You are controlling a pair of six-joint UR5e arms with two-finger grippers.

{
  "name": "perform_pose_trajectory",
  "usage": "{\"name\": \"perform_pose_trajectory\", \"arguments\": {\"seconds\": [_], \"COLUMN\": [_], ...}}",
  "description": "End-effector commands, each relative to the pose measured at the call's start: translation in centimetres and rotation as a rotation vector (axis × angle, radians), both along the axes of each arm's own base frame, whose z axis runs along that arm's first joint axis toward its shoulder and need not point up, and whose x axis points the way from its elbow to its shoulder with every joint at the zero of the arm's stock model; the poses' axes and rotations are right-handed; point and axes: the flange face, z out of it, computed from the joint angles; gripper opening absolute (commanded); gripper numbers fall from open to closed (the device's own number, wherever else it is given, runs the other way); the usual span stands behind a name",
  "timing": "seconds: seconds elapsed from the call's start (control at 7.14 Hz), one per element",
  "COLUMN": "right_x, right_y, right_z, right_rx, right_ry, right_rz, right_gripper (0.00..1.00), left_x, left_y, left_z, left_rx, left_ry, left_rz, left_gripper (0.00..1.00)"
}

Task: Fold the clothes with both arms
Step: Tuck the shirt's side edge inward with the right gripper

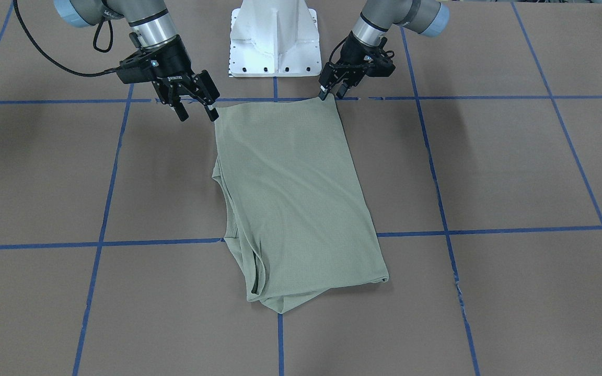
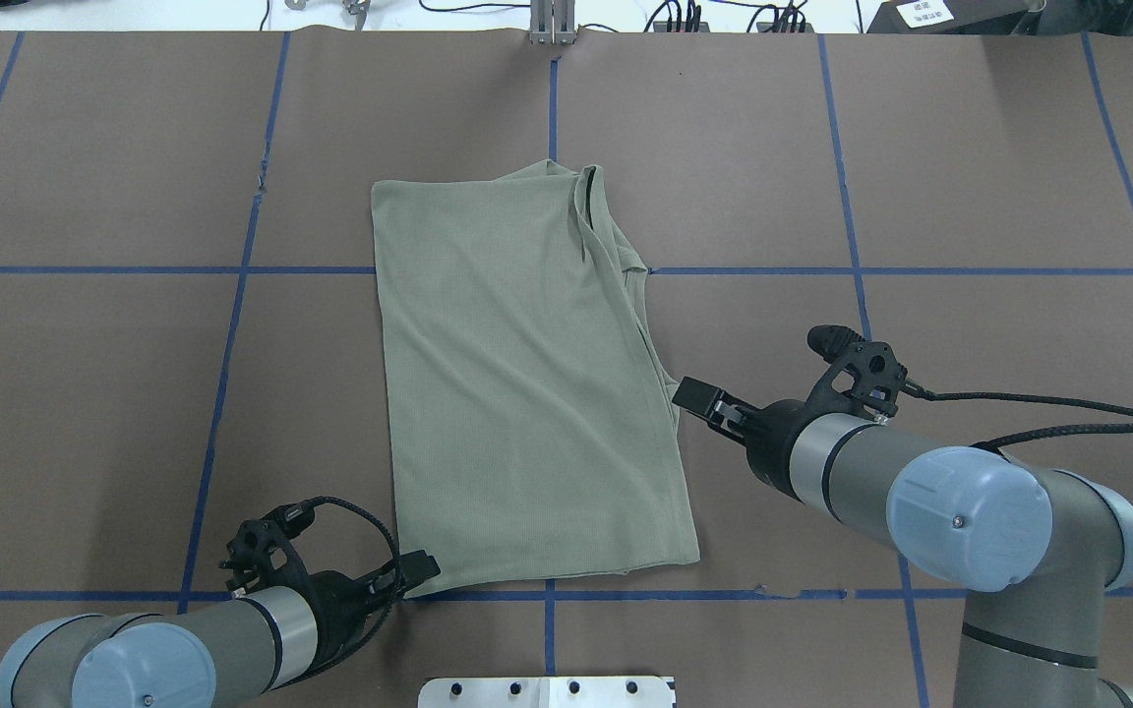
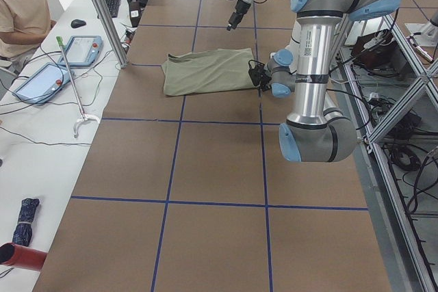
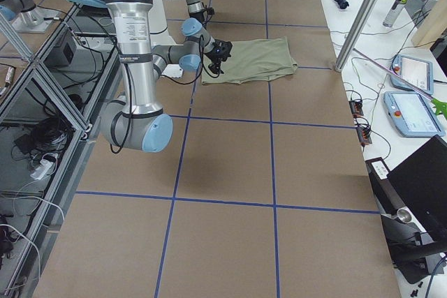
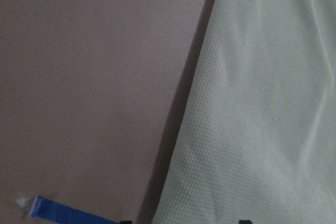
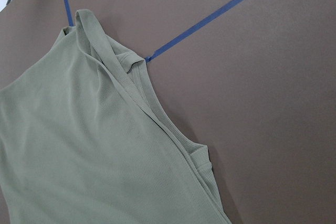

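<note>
Both corners at upper frame need seating: left hand (image 1: 331,95) parted over shirt (image 1: 290,193) corner, right hand (image 1: 196,112) wide beside it; pinch together, lift evenly.

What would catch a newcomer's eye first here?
A sage-green shirt lies folded into a long panel at the middle of the table. The right hand hangs open just beside one shirt corner nearest the robot. The left hand is low at the other.
</note>
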Motion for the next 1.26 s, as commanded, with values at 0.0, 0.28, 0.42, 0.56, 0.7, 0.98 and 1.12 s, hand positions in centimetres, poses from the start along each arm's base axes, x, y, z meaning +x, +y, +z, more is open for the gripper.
{"name": "perform_pose_trajectory", "arguments": {"seconds": [0.0, 0.28, 0.42, 0.56, 0.7, 0.98, 1.12], "right_x": [0.0, -0.1, -0.1, -0.2, -0.2, -0.7, -1.6], "right_y": [0.0, 0.0, 0.0, -0.1, -0.1, 0.2, 0.7], "right_z": [0.1, 0.1, 0.1, 0.3, 0.3, 0.5, 0.4], "right_rx": [0.000, -0.001, -0.001, -0.002, -0.002, 0.000, -0.027], "right_ry": [0.001, 0.003, 0.003, 0.006, 0.007, 0.012, 0.005], "right_rz": [0.000, 0.000, 0.000, 0.000, 0.000, 0.000, 0.017], "right_gripper": [1.00, 1.00, 1.00, 1.00, 1.00, 1.00, 0.97], "left_x": [0.2, 0.9, 1.0, 1.0, 1.1, 1.2, 1.0], "left_y": [-0.3, -0.3, -0.4, -0.4, -0.4, -0.4, -0.5], "left_z": [-0.4, 0.0, -0.2, -0.3, -0.7, -0.8, -1.0], "left_rx": [0.008, 0.009, 0.009, 0.009, 0.004, 0.010, 0.011], "left_ry": [0.003, -0.007, -0.003, -0.003, 0.008, 0.006, 0.011], "left_rz": [-0.021, -0.024, -0.025, -0.027, -0.029, -0.028, -0.030], "left_gripper": [0.66, 0.66, 0.66, 0.62, 0.42, 0.00, 0.00]}}
